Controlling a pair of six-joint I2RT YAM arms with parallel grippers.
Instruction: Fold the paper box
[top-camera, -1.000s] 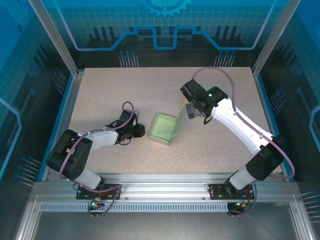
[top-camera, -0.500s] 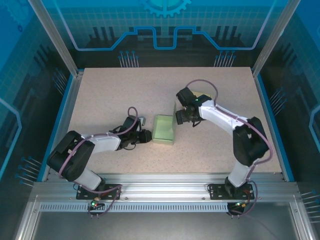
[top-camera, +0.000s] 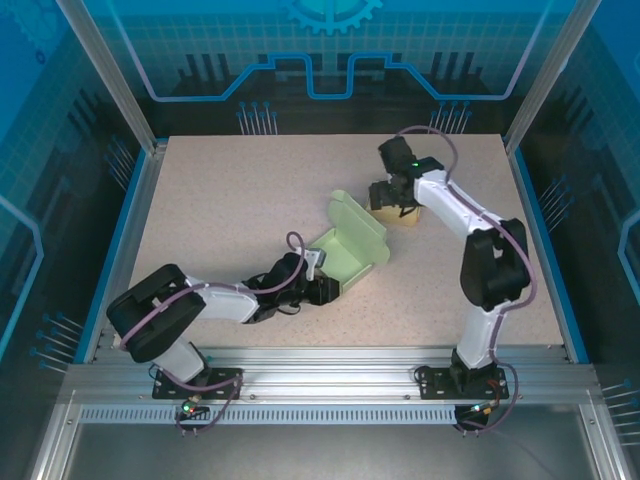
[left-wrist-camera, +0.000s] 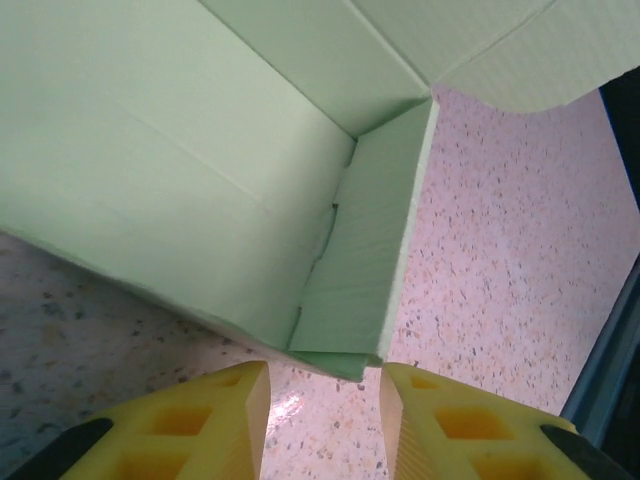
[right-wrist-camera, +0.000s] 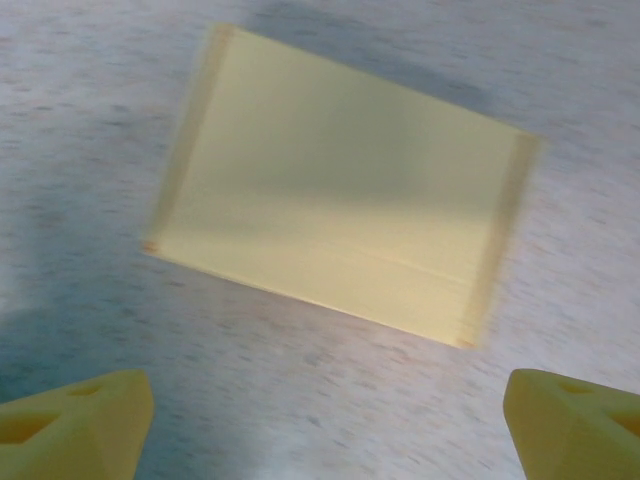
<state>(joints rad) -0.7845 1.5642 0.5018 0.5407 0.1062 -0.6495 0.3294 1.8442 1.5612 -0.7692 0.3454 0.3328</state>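
1. Green box (top-camera: 345, 257): the paper box, lying open on the table (top-camera: 220, 200), its lid (top-camera: 362, 228) raised along its far right side. I take it as the landmark for every item below.
2. Left gripper (top-camera: 322, 290): I see it low at the near corner of the green box, with its arm reaching in from the near left.
3. Left gripper, wrist view (left-wrist-camera: 320, 385): the yellow fingers (left-wrist-camera: 225, 410) stand partly apart with bare table between them. The corner of the green box (left-wrist-camera: 180, 150) sits just beyond the tips, in line with the gap. Nothing is pinched, and I cannot tell whether either tip touches the wall.
4. Right gripper (top-camera: 392, 195): I see it beyond the lid of the green box, to the far right and apart from it.
5. Right gripper, wrist view (right-wrist-camera: 330, 410): the fingers (right-wrist-camera: 80, 415) are spread wide and hold nothing. The picture is blurred.
6. Yellow box (top-camera: 410, 216): a flat, closed shape on the table, far right of the green box, directly under the right gripper. In the wrist view (right-wrist-camera: 335, 235) it lies clear of both fingers.
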